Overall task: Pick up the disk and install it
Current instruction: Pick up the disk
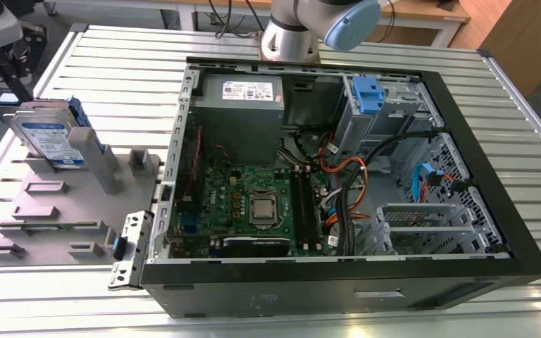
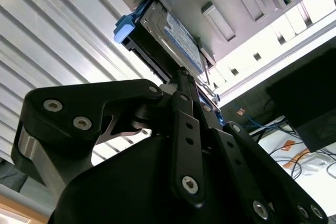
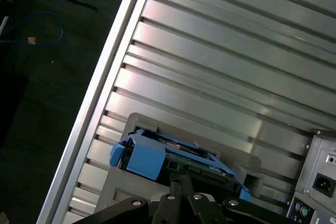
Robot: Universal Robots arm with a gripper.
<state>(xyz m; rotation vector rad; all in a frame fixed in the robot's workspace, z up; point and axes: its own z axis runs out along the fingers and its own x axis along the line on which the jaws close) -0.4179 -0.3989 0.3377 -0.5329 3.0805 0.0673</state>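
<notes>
The disk [image 1: 53, 135] stands upright in a slot at the far end of a grey fixture [image 1: 64, 211], at the exterior view's left. It is silver-grey with a white-and-blue label and blue side rails. My gripper [image 1: 8, 74] hangs just beyond it, near the table's corner. In both wrist views the black fingers come together into a narrow tip, shut, with nothing between them. That tip of my gripper [image 3: 179, 178] points at the middle of the disk's dark side. In the second wrist view my gripper [image 2: 182, 76] reaches close to the disk [image 2: 176, 35]; whether they touch I cannot tell.
An open computer case [image 1: 346, 271] lies at the table's middle, with a motherboard, cables and a grey power-supply box [image 1: 242, 95]. A tall blue clip [image 1: 368, 95] stands at the drive bay. The slatted metal table [image 3: 236, 66] ends close to the fixture, with dark floor [image 3: 42, 77] beyond.
</notes>
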